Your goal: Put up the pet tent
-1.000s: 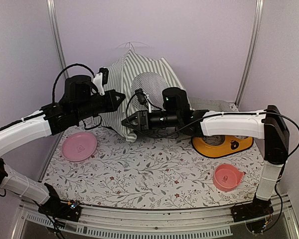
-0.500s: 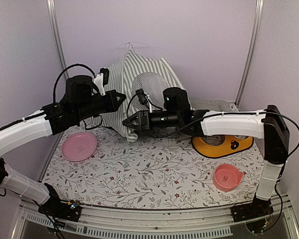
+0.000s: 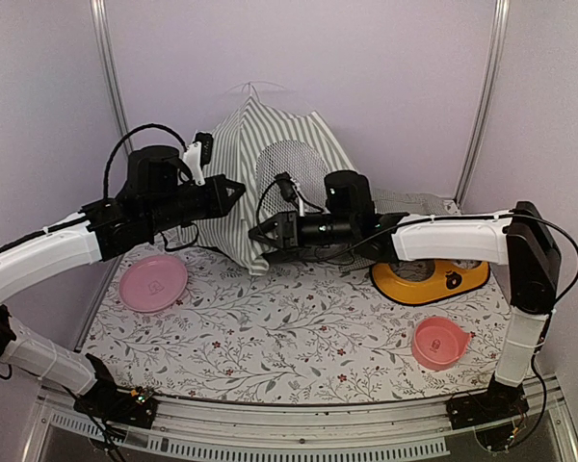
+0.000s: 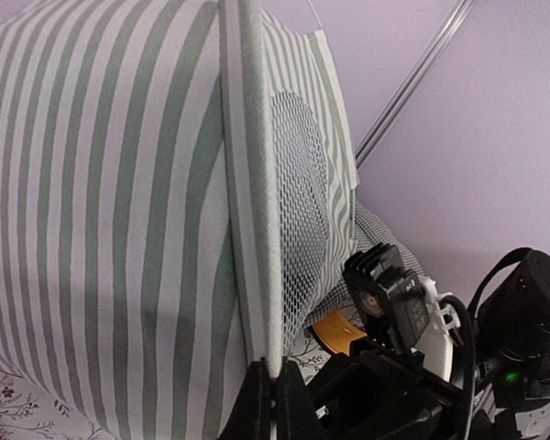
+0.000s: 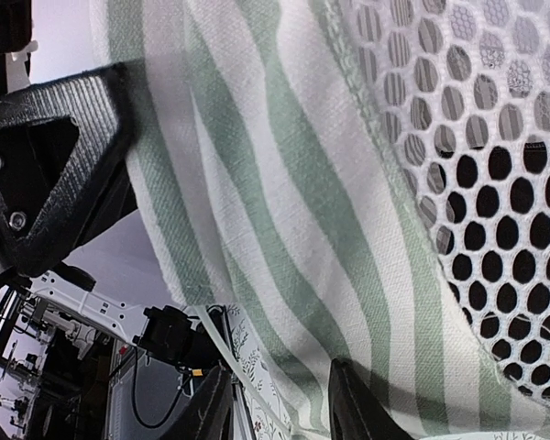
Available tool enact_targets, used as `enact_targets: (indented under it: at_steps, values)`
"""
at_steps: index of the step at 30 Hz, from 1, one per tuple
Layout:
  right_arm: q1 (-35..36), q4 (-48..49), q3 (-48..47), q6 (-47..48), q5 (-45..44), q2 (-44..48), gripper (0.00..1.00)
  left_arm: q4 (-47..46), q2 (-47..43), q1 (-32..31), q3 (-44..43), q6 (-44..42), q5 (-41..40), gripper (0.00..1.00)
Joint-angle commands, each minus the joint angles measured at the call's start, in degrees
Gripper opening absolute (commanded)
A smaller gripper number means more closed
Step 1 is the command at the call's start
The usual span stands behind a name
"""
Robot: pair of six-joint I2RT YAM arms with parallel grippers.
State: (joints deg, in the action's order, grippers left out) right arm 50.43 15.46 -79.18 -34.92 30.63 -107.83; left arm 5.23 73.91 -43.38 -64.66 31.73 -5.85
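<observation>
- Left jaws: pressed together on a folded vertical seam of the pet tent [image 4: 101, 229]. The striped cloth rises straight up from the pinch.
- Right jaws: parted, with the two fingers [image 5: 211, 403] well apart. The tent's lower striped edge hangs into the gap. I cannot tell whether either finger touches the cloth.
- The mesh curtain [image 5: 477, 183] lies just beside the right jaws, on the tent's front.
- The tent stands at the back of the table [image 3: 299, 327], left of centre. Thin poles cross above its peak.
- A checked cushion [image 3: 419, 204] lies just right of the tent, behind the right arm.
- A yellow dish [image 3: 429, 279] sits under the right arm.
- A pink plate [image 3: 153, 283] sits near the left edge.
- A pink bowl [image 3: 439, 342] sits front right.
</observation>
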Motion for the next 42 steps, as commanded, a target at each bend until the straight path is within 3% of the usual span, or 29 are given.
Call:
enact_targets:
  at_steps: [1,24,34,42]
  values:
    - [0.1,2.8,0.3,-0.7,2.2,1.3,0.38,-1.1,0.2,-0.6,-1.5,0.5,1.0,0.00]
    - [2.9,1.9,0.9,-0.7,1.6,1.2,0.37,-1.0,1.2,-0.3,-2.5,1.5,3.3,0.00]
    - [2.9,-0.8,-2.8,0.3,3.4,-1.1,0.12,-0.9,2.2,-0.3,-3.3,1.1,4.8,0.00]
    - [2.9,-3.3,-6.3,0.9,2.9,-3.0,0.11,0.1,1.7,-0.3,-3.3,0.9,5.5,0.00]
